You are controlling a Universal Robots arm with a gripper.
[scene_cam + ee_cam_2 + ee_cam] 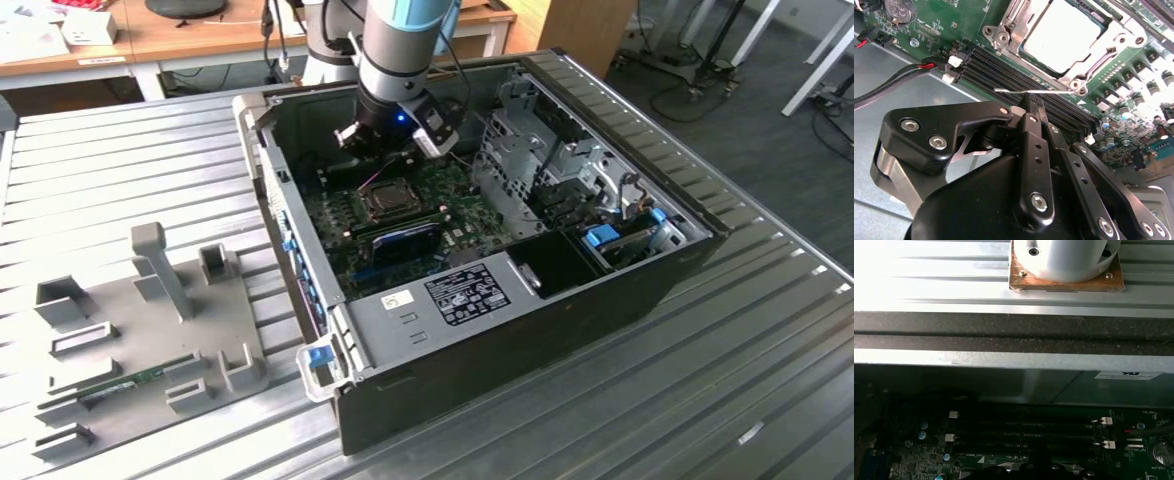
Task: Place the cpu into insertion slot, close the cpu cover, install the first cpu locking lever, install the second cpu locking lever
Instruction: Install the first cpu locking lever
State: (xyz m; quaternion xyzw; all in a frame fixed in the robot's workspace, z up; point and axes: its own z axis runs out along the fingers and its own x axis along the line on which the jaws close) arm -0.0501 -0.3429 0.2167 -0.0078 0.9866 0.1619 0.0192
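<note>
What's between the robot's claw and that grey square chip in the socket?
In the second wrist view, a thin silvery lever crosses just past the gripper, then long black memory slots run before the cpu.

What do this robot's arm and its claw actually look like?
The arm is a silvery-grey tube with a light blue joint cover and a small blue light near the wrist. Its gripper is matte black: jointed link bars fastened with shiny silver screws, narrowing to two slim fingers.
</note>
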